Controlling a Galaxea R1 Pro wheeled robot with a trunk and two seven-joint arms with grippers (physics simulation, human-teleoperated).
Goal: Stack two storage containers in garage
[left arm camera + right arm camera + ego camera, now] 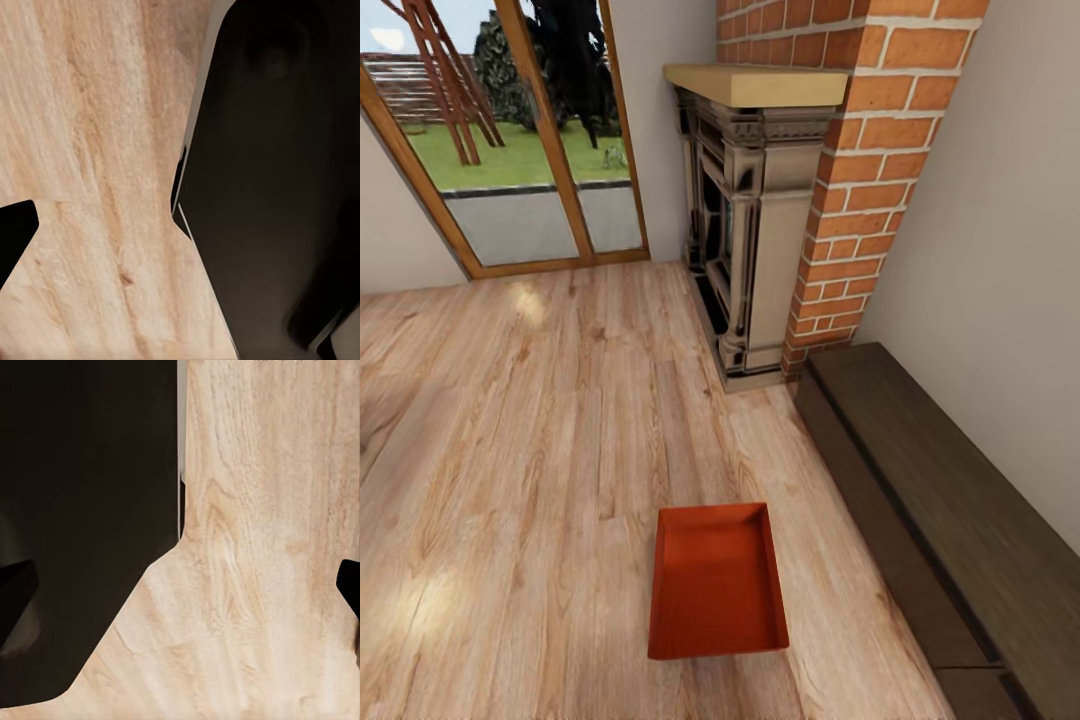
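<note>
1. Head view: you had one storage container (717, 582) lying on the pale wood-plank floor (530, 430) of the living room, open top facing up and nothing in it. It sat just beside the long dark wooden bench (950, 520) along the white wall, with the brick fireplace (780, 200) and the glazed garden door (510, 150) well beyond it. It had not yet been lifted.

2. Head view, on handling: judging by its plain flat walls and shallow tray shape, it was probably stiff and light, with smooth sides that could slip. The two long walls looked the best places to grasp it, one gripper on each side.

3. Left wrist view: you saw plank flooring next to a large dark body part of the robot (277, 187), with a dark tip at one edge. Whether the left hand was wide or narrow, I could not tell.

4. Right wrist view: much the same, planks beside dark bodywork (82, 510), small dark tips at both edges. The right hand's spread could not be judged either.
</note>
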